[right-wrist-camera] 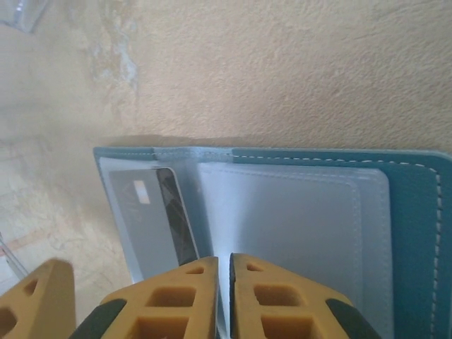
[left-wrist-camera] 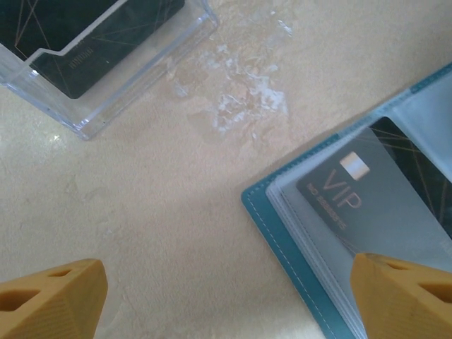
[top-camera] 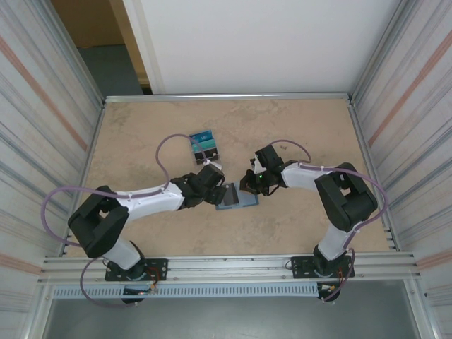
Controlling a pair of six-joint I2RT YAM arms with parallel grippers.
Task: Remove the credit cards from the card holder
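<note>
left gripper (left-wrist-camera: 226,286) spread wide, holds nothing, open card holder (left-wrist-camera: 272,226) lies under its right side | right gripper (right-wrist-camera: 223,296) nearly closed above holder's middle, grasp unclear | dark credit card (left-wrist-camera: 346,205) inside sleeve

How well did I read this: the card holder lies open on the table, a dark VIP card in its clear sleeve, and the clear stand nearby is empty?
No. The clear stand is not empty: the left wrist view shows a dark card in it. The rest holds: the card holder lies open on the table, a dark VIP card in its clear sleeve.
</note>
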